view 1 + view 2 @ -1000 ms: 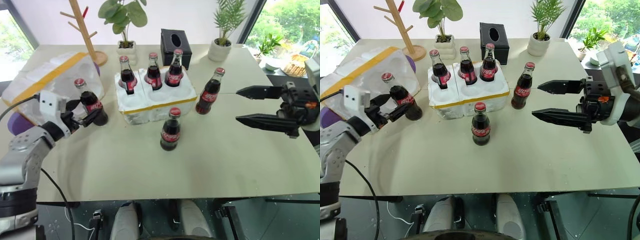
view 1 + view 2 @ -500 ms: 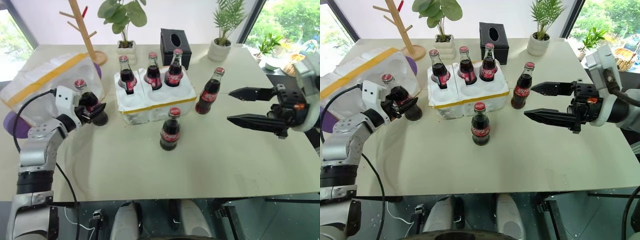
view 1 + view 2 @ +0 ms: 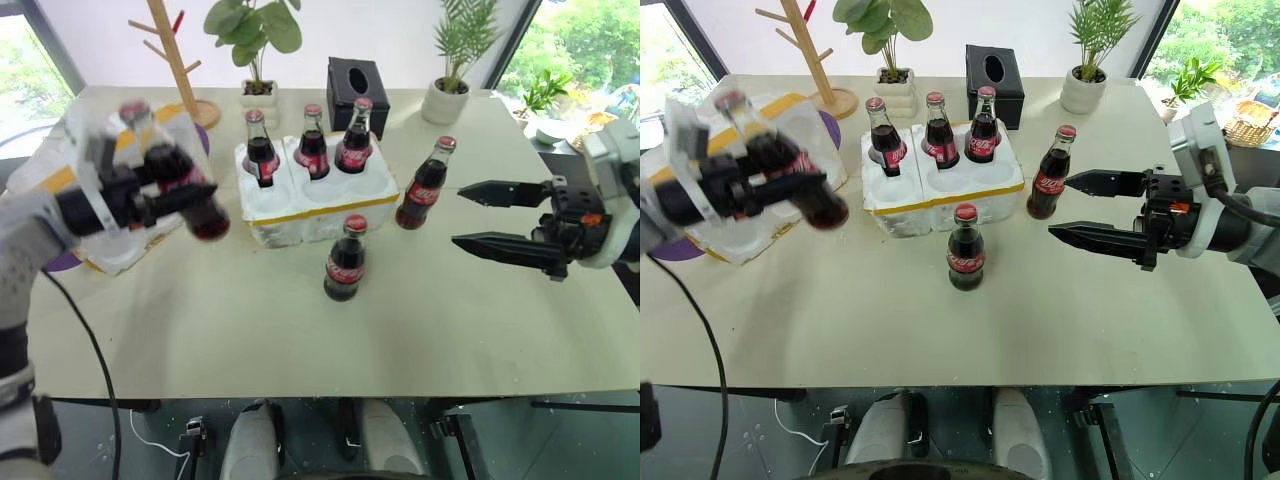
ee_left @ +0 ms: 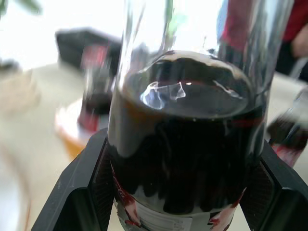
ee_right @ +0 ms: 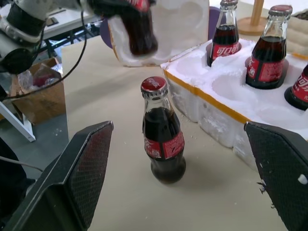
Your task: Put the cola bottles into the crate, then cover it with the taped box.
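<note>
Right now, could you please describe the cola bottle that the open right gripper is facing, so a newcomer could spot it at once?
Find the white foam crate with the yellow band in the middle of the table. Just in front of its near edge stands a single cola bottle, upright on the bare tabletop. Unlike its neighbours, it sits in no well, is in no grip, and is nearest the robot.
</note>
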